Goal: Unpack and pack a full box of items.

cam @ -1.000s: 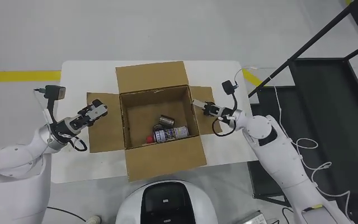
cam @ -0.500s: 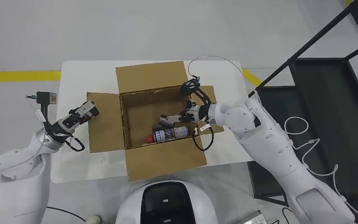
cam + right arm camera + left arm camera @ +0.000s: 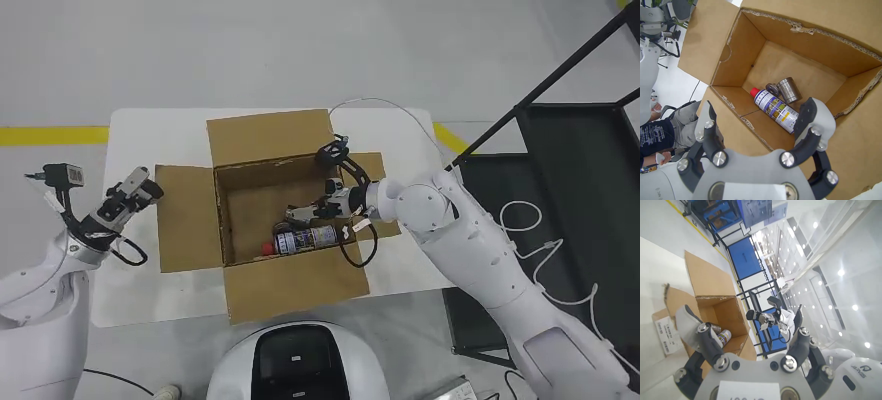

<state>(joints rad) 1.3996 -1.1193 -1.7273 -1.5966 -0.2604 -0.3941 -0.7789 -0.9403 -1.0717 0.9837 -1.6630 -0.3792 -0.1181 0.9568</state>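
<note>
Your right gripper (image 3: 318, 210) hangs over the right side of the open box (image 3: 290, 285), its jaws spread wide and holding nothing. Below it, the spray can (image 3: 776, 110) and a metal cylinder (image 3: 789, 92) lie side by side on the box floor. Your left gripper (image 3: 138, 186) sits over the table (image 3: 400, 130), just beyond the box's left flap, with its jaws also wide apart and empty.
</note>
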